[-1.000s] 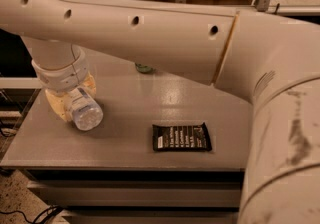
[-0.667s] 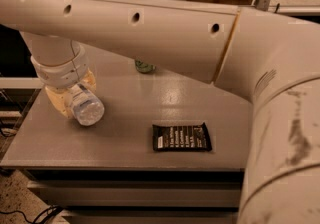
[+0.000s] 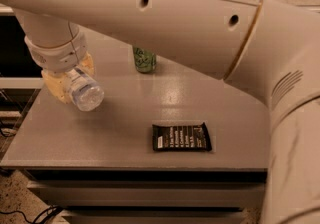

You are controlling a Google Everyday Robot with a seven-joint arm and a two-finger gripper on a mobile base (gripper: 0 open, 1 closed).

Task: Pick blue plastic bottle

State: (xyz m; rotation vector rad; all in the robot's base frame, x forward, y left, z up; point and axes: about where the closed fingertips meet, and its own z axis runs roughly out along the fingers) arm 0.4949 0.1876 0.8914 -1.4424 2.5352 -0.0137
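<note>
Over the left part of the flat grey tabletop (image 3: pixel 125 118): the pale yellow two-finger gripper (image 3: pixel 67 79), hanging under a thick white ribbed wrist (image 3: pixel 54 48) and pinching a clear bluish-tinted plastic bottle (image 3: pixel 85 94). Clamped around the bottle's body, with one yellow finger (image 3: pixel 54 85) low on the left and the other up behind on the right. Bottle tilted, rounded base turned toward the camera and slightly downward, far end hidden inside the gripper and behind the wrist. Lifted clear of the tabletop. Further back on the tabletop, well apart from the bottle and to its right: an upright green metal soda can (image 3: pixel 144 60), top hidden behind the broad cream-white arm (image 3: pixel 150 13) crossing the whole upper part of the view, from the upper left to the bulky joint at the right edge. Nearer the front edge, right of centre: a flat black rectangular packet (image 3: pixel 181 137) with small pale print, lying flat, apart from both can and bottle. Below the tabletop's front edge: a dark gap, then a lower grey shelf front (image 3: pixel 150 193).
</note>
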